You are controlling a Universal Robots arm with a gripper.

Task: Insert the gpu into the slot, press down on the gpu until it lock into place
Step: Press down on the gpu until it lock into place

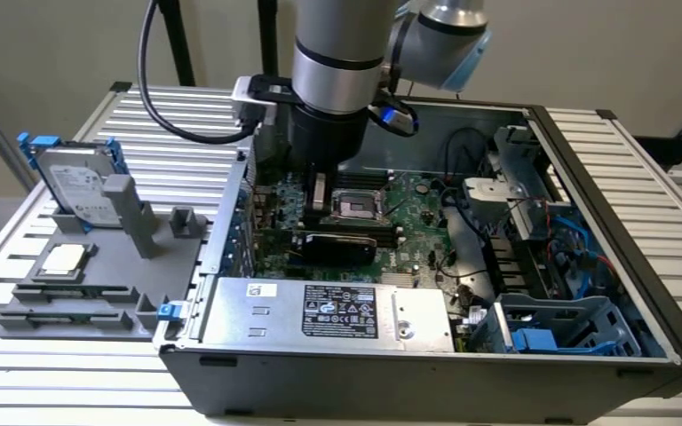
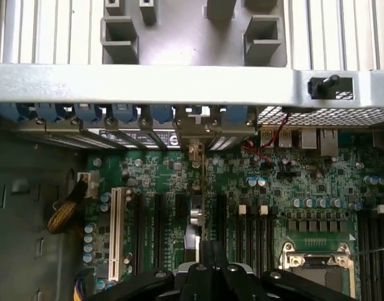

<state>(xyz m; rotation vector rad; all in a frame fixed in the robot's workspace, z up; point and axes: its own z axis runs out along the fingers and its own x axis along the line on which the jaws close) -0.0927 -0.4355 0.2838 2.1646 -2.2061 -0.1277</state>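
Here, an open computer case (image 1: 436, 366) is seen lying on its side, and the arm is lowered into it so that the claw (image 1: 317, 211) hangs over the green motherboard (image 1: 418, 222). A silver labelled power-supply box (image 1: 329, 311) is set well away from the claw, against the case wall nearest the exterior camera. Outside the case, beyond the rear wall that faces the claw, a grey fixture (image 1: 104, 266) is laid out with a hard drive (image 1: 75, 182) propped on it.

Just beside the claw, the square silver CPU socket (image 1: 353, 206) is found, with black memory slots (image 2: 255, 232) lying between socket and claw. On the claw's other side a white expansion slot (image 2: 115, 232) is seen.

The gpu (image 1: 335, 247) is stood on edge on the motherboard directly under the claw; in the wrist view its thin top edge (image 2: 198, 207) runs from the claw (image 2: 208, 266) to the rear brackets. The claw's fingers (image 2: 208, 254) are pressed together with nothing pinched, just above that edge; contact cannot be told.
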